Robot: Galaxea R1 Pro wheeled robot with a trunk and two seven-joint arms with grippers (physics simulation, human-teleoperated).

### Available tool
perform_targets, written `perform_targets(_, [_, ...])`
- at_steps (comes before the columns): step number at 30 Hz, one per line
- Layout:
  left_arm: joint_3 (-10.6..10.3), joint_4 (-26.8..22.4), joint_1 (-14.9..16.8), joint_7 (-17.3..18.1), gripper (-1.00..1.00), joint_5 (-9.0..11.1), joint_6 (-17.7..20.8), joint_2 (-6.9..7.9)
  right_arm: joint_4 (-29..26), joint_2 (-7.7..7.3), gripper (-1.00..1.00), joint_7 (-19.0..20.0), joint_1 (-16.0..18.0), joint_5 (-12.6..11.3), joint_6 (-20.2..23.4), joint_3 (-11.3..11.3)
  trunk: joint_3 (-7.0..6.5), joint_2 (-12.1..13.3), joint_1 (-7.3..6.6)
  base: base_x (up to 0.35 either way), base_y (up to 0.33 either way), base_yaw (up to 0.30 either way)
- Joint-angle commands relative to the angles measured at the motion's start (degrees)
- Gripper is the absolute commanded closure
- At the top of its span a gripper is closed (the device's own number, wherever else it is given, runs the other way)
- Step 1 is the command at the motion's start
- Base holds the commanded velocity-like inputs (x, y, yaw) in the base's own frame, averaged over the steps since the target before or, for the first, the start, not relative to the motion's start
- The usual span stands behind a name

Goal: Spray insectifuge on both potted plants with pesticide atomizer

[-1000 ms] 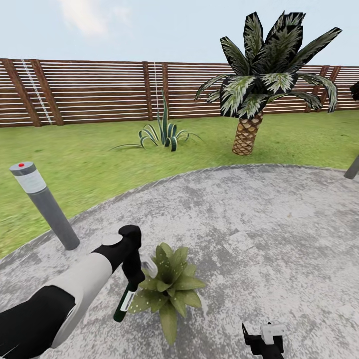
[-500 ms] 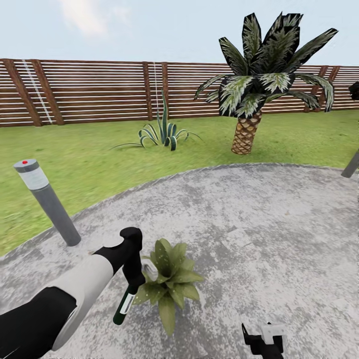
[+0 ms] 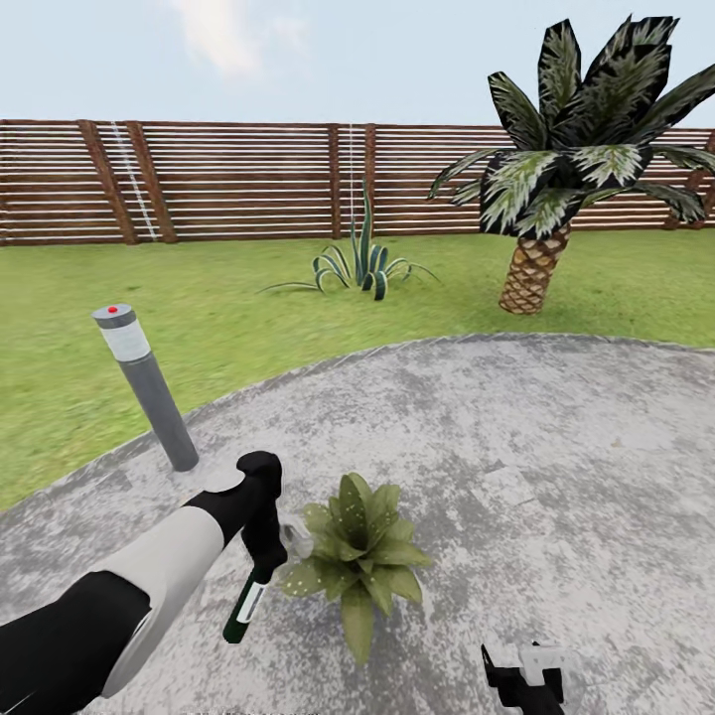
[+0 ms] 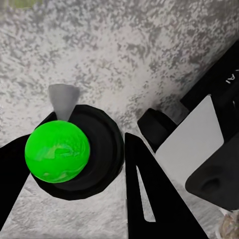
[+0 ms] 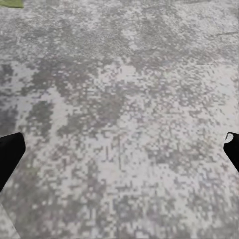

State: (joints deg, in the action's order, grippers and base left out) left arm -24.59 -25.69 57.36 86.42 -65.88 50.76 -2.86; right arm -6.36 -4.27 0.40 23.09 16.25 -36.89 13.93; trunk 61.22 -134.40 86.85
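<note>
Head view, taking the small potted plant — a rosette of broad pointed green leaves on the round grey speckled paving — as landmark. Farthest to its left stands the grey bollard light with a red dot on its cap, at the paving's edge. Nearer, the black-and-white left arm reaches in, and the left gripper pinches the slim dark-green pesticide atomizer near its top, the body hanging tilted just left of the leaves. A pale puff of spray comes from its nozzle toward the rosette. Behind the plant lie the lawn, a striped spiky agave, a palm and the brown slatted wood fence. To the plant's lower right sits the right gripper — its fingertips spread wide over bare paving in the right wrist view, holding nothing.

Compared with the earlier frames, the whole scene has slid rightward: the camera has turned, not the objects. Arm and atomizer keep their place in frame, the nozzle staying near the leaves. Judged from this, the robot is spraying the first plant.
</note>
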Motion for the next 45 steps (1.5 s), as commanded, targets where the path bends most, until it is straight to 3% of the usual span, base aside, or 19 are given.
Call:
perform_targets(1, [-0.14,-0.06,0.04,0.46,1.0,-0.71,0.62,-0.03,0.02,-0.02,-1.0,0.04,0.02,0.54,-0.2,0.48,0.05,-0.02,-0.01,0.0,0.0,0.27])
perform_targets(4, [-0.09,-0.06,-0.03,0.35,1.0,-2.92,0.77,-0.13,-0.04,-0.03,-1.0,0.04,0.02,0.48,-0.2,0.48,0.05,-0.02,-0.01,0.0,0.0,0.111])
perform_targets(8, [0.05,-0.1,-0.12,0.34,1.0,-4.05,0.88,-0.21,-0.1,-0.25,-1.0,0.04,0.02,0.46,-0.2,0.48,0.05,-0.02,-0.01,0.0,0.0,0.018])
perform_targets(20, [0.79,0.18,-0.31,-2.21,1.0,-3.59,1.38,0.05,-0.15,-0.03,-1.0,0.05,0.02,0.37,-0.2,0.56,0.05,-0.02,-0.01,-0.02,-0.012,0.0])
perform_targets(32, [1.15,-0.15,-0.31,-2.22,1.0,-3.56,2.15,0.09,-0.06,-0.02,-1.0,0.11,0.02,0.45,-0.2,0.48,0.05,-0.02,-0.01,-0.091,-0.229,0.051])
perform_targets(35, [1.19,0.15,-0.36,-2.87,1.0,-3.59,2.43,0.44,-0.06,0.03,-1.0,0.13,0.02,0.45,-0.2,0.48,0.05,-0.02,-0.01,0.0,-0.279,0.263])
perform_targets(37, [1.21,0.16,-1.44,-3.81,1.0,-3.44,2.76,1.78,-0.06,0.04,-1.0,0.13,0.02,0.45,-0.2,0.48,0.05,-0.02,-0.01,0.0,-0.265,0.276])
perform_targets(39, [3.91,-0.15,-3.41,-4.36,1.0,-3.39,2.84,2.46,-0.06,0.05,-1.0,0.13,0.02,0.45,-0.2,0.48,0.05,-0.02,-0.01,0.0,-0.227,0.25])
perform_targets(40, [6.68,-0.41,-4.16,-5.91,1.0,-3.38,2.85,2.49,-0.07,0.03,-1.0,0.13,0.02,0.45,-0.2,0.48,0.05,-0.02,-0.01,0.0,-0.104,0.091])
perform_targets(41, [10.5,-0.23,-4.67,-10.29,1.0,-3.38,2.83,2.55,-0.07,0.05,-1.0,0.13,0.02,0.45,-0.2,0.48,0.05,-0.02,-0.01,0.0,-0.022,0.019])
perform_targets(43, [13.0,0.1,-5.05,-12.31,1.0,-3.38,2.78,2.58,-0.06,0.03,-1.0,0.13,0.02,0.45,-0.2,0.48,0.05,-0.02,-0.01,0.0,-0.011,0.009])
perform_targets(45, [13.92,-0.34,-6.23,-13.0,1.0,-3.41,2.77,2.42,-0.06,-0.02,-1.0,0.13,0.02,0.45,-0.2,0.48,0.05,-0.02,-0.01,0.0,-0.001,0.001])
